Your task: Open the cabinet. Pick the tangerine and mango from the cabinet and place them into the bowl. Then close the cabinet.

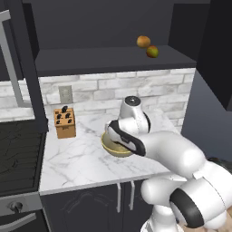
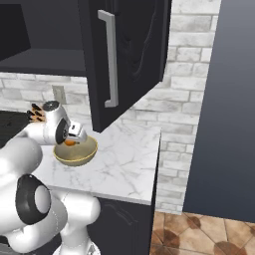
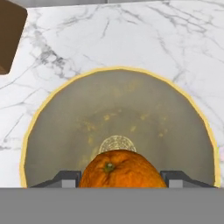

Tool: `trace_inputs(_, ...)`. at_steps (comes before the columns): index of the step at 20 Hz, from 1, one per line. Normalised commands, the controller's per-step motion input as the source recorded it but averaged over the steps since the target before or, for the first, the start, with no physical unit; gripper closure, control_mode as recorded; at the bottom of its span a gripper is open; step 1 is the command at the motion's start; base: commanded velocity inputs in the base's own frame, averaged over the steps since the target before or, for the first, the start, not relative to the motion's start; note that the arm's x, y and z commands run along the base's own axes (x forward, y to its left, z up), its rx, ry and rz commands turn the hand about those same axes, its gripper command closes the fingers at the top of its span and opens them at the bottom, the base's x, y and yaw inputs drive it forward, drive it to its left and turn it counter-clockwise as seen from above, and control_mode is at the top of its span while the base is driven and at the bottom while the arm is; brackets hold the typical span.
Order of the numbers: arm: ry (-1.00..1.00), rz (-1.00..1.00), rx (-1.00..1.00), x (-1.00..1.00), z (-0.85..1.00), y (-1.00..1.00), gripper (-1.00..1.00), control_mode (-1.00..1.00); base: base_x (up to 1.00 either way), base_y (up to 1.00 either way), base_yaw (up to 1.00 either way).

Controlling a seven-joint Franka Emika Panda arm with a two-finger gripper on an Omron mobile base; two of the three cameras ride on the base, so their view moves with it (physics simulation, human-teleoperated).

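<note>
Your tool (image 3: 118, 178) grips the tangerine (image 3: 118, 168) between its fingers, just above the bowl (image 3: 48, 131) on the marble worktop (image 1: 77, 158). The cabinet (image 2: 132, 55) stands open. On its shelf sit the mango (image 1: 152, 51) and, just beside it, a duller orange fruit (image 1: 143, 41).

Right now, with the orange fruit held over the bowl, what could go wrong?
1. The small bright orange tangerine sits between the gripper fingers above the wide tan-gold bowl; a drop from this height might bounce it out onto the white marble counter.
2. The green-red oval mango lies beside a duller orange round fruit on the dark cabinet shelf; the wrong one could get picked.
3. The open cabinet door hangs over the counter near the arm's upward path.
</note>
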Motion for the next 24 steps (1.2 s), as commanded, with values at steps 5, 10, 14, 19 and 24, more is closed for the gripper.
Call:
trace_inputs(5,-0.01,0.0,0.0,0.21,-0.36,-0.03,1.0,-1.0,0.0,0.0,0.0)
trace_inputs(10,-0.05,0.0,0.0,0.16,-0.25,0.0,-1.0,-1.0,0.0,0.0,0.0)
trace_inputs(14,-0.03,0.0,0.0,0.06,-0.09,0.0,-1.0,-1.0,0.0,0.0,0.0)
trace_inputs(19,0.0,0.0,0.0,0.0,0.0,0.0,-1.0,-1.0,0.0,0.0,0.0)
trace_inputs(24,0.0,0.0,0.0,0.0,0.31,0.0,-1.0,-1.0,0.0,0.0,0.0)
